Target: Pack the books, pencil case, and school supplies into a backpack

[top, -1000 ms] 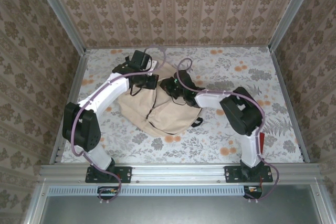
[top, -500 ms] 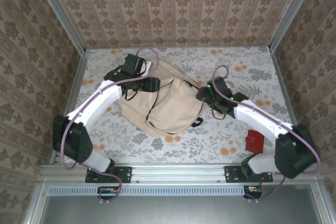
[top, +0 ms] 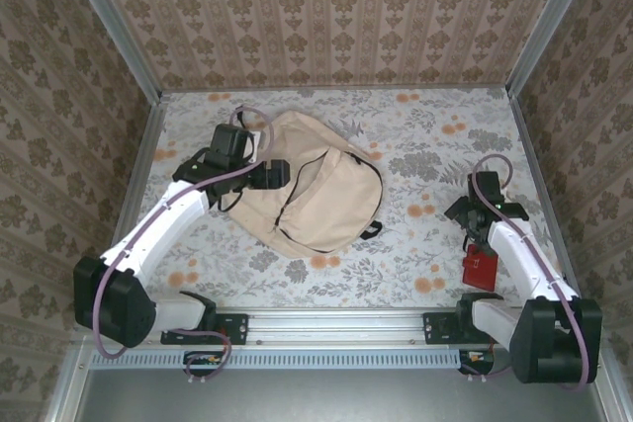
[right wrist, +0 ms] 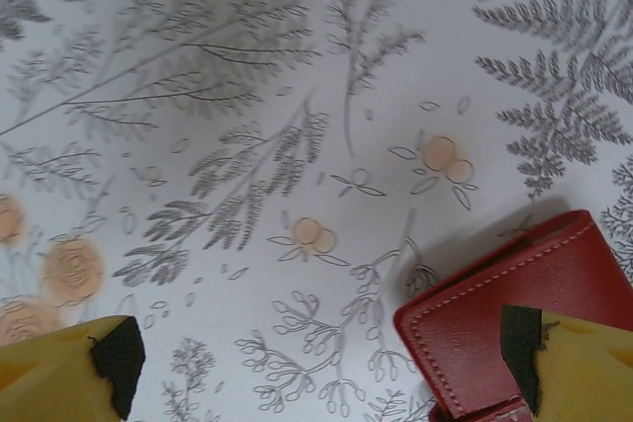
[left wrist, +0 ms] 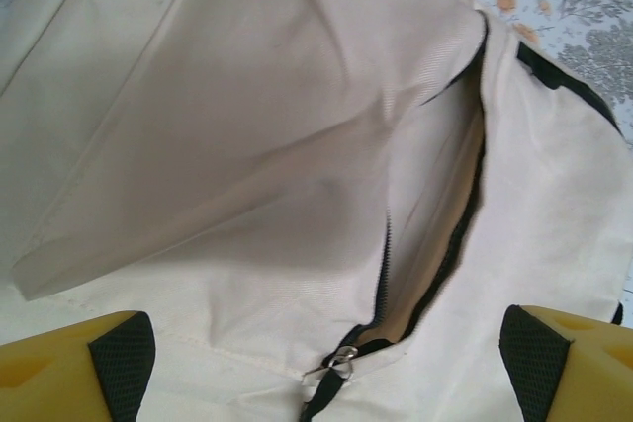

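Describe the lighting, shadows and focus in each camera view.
Top external: even, diffuse light with no glare, the backpack sharp, with only a faint shadow at its edge. Left wrist: the backpack's fabric is close and slightly soft, its folds shaded. Right wrist: the tablecloth print is fairly sharp, and the red case throws a soft shadow along its upper edge.

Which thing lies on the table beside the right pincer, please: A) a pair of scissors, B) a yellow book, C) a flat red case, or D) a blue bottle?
C: a stitched red case lies flat on the table, close to one finger of the open right pincer.
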Controlling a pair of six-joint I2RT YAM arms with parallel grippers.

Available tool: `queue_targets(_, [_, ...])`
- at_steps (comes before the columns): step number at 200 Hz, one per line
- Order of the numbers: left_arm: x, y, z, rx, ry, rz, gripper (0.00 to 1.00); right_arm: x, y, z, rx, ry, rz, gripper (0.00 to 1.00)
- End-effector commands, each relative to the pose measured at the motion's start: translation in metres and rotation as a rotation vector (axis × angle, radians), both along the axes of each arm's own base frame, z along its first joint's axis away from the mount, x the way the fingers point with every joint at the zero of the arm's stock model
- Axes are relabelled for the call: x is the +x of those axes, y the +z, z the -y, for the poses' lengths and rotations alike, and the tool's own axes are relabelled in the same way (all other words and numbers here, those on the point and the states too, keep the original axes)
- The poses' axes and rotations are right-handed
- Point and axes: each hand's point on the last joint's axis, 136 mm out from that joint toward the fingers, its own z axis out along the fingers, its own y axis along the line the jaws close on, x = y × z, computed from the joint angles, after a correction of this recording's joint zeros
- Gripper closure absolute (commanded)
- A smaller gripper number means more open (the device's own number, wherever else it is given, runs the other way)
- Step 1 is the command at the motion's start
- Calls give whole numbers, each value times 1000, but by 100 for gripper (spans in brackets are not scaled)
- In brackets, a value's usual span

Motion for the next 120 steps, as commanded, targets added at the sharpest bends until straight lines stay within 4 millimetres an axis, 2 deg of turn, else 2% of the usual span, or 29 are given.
queue_targets(1, [-1,5,-4,-36,24,19,6,-16,-18,-5,88,-16,-56,3])
queue_targets(26, [-3,3,-4,-45,16,18,6,-26,-33,-7,138,-63,-86,1])
queue_targets(59, [-5,0,-3,-52,8,18,5,-25,-44,-24,236,-59,-67,0])
queue_targets(100, [-6,-3,1,-72,-7,11,5,-5,-40,-57,358,-20,8,3])
queue_targets(120, [-6,-4,2,-80,-9,8,5,18,-32,-79,388,29,67,3])
